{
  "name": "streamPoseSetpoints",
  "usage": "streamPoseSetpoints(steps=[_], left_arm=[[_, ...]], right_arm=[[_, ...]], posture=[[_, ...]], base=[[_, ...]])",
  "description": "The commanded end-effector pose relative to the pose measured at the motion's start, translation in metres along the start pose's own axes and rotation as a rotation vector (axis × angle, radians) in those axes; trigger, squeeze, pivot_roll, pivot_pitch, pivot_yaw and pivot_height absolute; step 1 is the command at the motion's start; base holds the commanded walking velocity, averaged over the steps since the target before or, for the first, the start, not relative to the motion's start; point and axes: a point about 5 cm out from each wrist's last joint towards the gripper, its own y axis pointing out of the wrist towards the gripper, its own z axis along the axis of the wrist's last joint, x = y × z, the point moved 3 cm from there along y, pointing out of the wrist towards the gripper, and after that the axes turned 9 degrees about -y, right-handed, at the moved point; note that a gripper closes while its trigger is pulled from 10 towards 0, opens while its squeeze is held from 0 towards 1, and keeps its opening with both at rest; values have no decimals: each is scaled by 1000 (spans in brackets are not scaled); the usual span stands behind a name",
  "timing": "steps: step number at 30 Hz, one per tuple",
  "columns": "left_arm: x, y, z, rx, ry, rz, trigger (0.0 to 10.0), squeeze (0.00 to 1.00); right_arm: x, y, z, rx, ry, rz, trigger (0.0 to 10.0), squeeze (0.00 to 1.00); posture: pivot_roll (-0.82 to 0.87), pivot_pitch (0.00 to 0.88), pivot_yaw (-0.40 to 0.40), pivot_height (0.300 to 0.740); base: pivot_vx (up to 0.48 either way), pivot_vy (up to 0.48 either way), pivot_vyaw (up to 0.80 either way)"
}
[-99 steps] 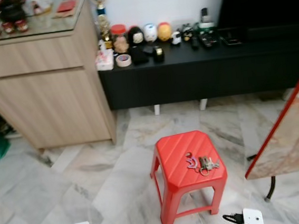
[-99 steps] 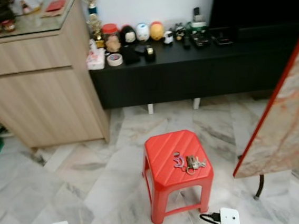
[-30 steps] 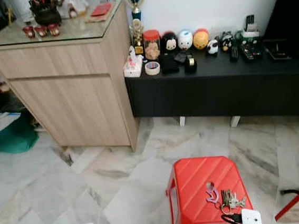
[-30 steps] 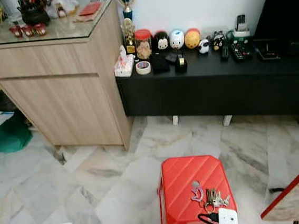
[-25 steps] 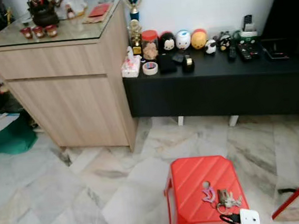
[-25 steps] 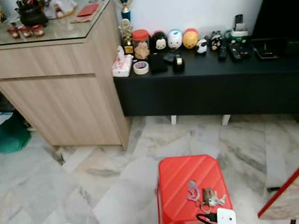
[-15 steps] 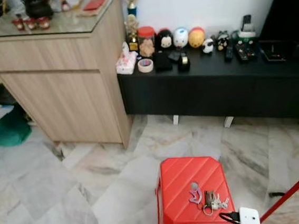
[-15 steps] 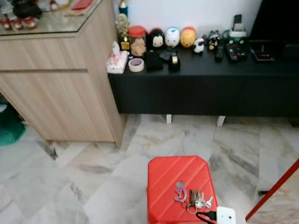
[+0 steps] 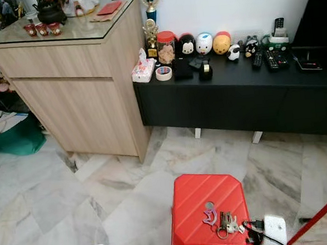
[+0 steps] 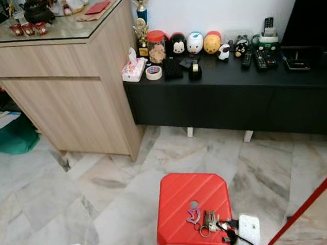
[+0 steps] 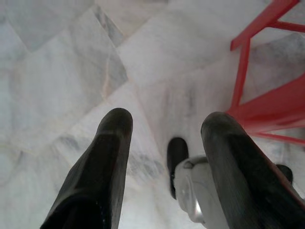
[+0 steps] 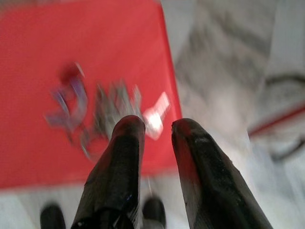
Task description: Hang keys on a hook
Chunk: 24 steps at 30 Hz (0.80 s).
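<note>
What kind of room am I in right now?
Likely a home living room: a low black TV console with remotes and figurines, a wooden cabinet, marble floor, and the keys on a red stool.

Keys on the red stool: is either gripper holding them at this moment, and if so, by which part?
Nothing is held. The keys lie loose on the red stool; the right gripper hovers above them, fingers apart.

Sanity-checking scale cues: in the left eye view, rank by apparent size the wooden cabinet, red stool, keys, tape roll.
1. Wooden cabinet
2. Red stool, though nearer the camera
3. Keys, also nearer the camera
4. Tape roll
</note>
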Motion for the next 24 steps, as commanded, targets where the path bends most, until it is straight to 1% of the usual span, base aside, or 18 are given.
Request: streamPoseSetpoints(steps=[1,2,4,5,6,9,10,11,12,13,14,15,16,17,18,21,24], left_arm=[[-3,1,8,43,-8,10,10000,0],[-3,1,8,43,-8,10,10000,0],[1,5,32,151,-13,-16,10000,0],[3,6,42,190,-13,-27,10000,0],[5,7,55,245,-5,-40,10000,0],[11,6,88,395,12,-62,10000,0],[14,4,100,457,14,-73,10000,0],[16,2,106,492,11,-83,10000,0],[16,2,106,492,11,-83,10000,0],[18,-3,114,544,9,-98,10000,0],[20,-5,116,568,6,-107,10000,0],[20,-5,116,568,6,-107,10000,0],[23,-13,120,618,10,-130,10000,0],[24,-17,120,635,13,-137,10000,0],[23,-20,120,646,12,-137,10000,0],[22,-22,119,653,10,-136,10000,0],[20,-26,120,678,-4,-125,10000,0]], right_arm=[[2,4,20,74,3,-8,10000,0],[2,4,20,74,3,-8,10000,0],[2,8,42,155,3,-2,10000,0],[2,9,49,182,0,4,10000,0],[-2,10,57,214,-25,26,10000,0],[-14,9,75,304,-89,86,10000,0],[-16,7,80,344,-98,92,10000,0],[-16,6,83,368,-96,89,10000,0],[-16,6,83,368,-96,89,10000,0],[-14,4,88,408,-91,81,10000,0],[-13,2,90,426,-90,76,10000,0],[-13,2,90,426,-90,76,10000,0],[-13,-5,96,494,-102,73,10000,0],[-13,-8,98,520,-109,73,10000,0],[-13,-10,99,539,-105,70,10000,0],[-13,-13,99,549,-104,68,10000,0],[-18,-16,98,568,-110,77,10000,0]], posture=[[40,41,2,740],[40,41,2,740],[36,47,-4,740],[36,47,-4,740],[37,46,-7,740],[39,46,-16,740],[35,47,-19,740],[34,48,-19,740],[34,48,-19,740],[28,51,-21,740],[26,51,-21,740],[26,51,-21,740],[21,51,-24,740],[21,51,-24,740],[23,50,-27,740],[27,49,-31,740],[38,50,-43,740]], base=[[0,0,0],[0,0,0],[0,0,0],[0,0,0],[0,0,0],[0,0,0],[0,0,0],[0,0,0],[0,0,0],[0,0,0],[0,0,0],[0,0,0],[0,0,0],[0,0,0],[0,0,0],[0,0,0],[0,0,0]])
